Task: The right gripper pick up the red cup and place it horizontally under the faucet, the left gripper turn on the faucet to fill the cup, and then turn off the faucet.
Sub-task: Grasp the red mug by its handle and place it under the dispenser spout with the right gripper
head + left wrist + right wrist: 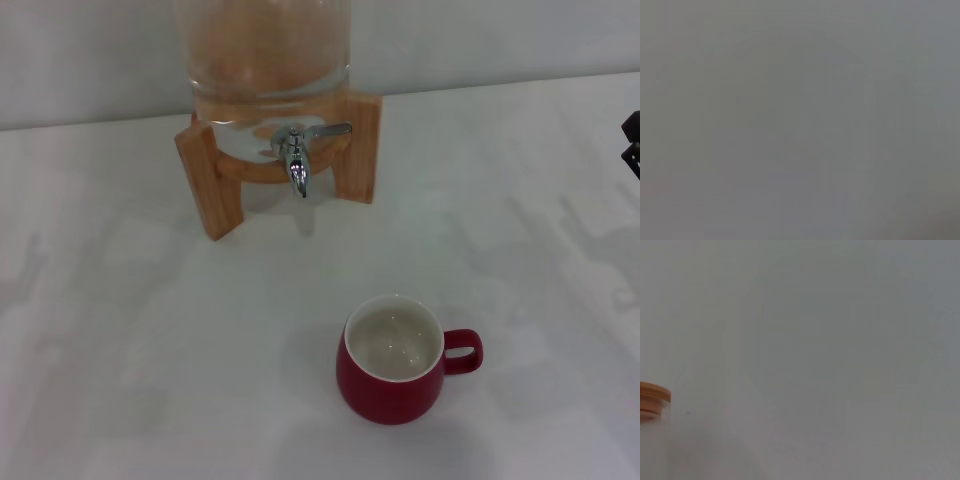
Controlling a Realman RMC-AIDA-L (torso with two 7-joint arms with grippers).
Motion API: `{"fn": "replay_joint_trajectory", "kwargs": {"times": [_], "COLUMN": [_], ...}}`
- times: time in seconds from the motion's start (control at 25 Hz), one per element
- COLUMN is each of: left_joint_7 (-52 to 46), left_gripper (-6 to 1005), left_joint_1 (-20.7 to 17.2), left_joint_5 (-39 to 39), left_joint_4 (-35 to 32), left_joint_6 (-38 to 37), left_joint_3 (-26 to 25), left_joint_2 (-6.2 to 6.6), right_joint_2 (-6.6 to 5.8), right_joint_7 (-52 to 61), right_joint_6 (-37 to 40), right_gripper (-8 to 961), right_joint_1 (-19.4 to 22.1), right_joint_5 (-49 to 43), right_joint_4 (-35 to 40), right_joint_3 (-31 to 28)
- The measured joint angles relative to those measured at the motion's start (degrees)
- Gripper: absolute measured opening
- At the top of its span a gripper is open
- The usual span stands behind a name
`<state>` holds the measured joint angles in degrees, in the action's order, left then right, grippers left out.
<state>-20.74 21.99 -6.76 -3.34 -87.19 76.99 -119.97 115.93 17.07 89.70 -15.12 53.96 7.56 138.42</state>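
Note:
The red cup stands upright on the white table in the head view, near the front and right of centre. Its cream inside looks empty and its loop handle points right. The chrome faucet sticks out of the glass dispenser at the back, with its flat lever pointing right. The space under the spout is bare table. Only a black piece of my right gripper shows at the right edge, well away from the cup. My left gripper is out of view, and its wrist view is plain grey.
The dispenser rests in a wooden stand with two front legs either side of the faucet. A pale wall runs behind the table. An orange-brown lid shows at the edge of the right wrist view.

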Motion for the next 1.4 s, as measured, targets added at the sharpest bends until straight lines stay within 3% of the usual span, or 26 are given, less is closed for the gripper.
{"fn": "replay_joint_trajectory", "kwargs": {"times": [1.4], "left_joint_7": [0.0], "left_gripper": [879], "left_joint_1": [-0.1], "left_joint_5": [-0.2], "left_joint_4": [0.2], "left_joint_6": [0.1], "left_joint_3": [0.0], "left_joint_2": [0.00], "right_joint_2": [-0.09], "right_joint_7": [0.3], "right_joint_6": [-0.6], "right_gripper": [829], "right_joint_1": [1.0], "right_joint_5": [-3.8], "right_joint_4": [-0.6], "right_joint_3": [0.4]}}
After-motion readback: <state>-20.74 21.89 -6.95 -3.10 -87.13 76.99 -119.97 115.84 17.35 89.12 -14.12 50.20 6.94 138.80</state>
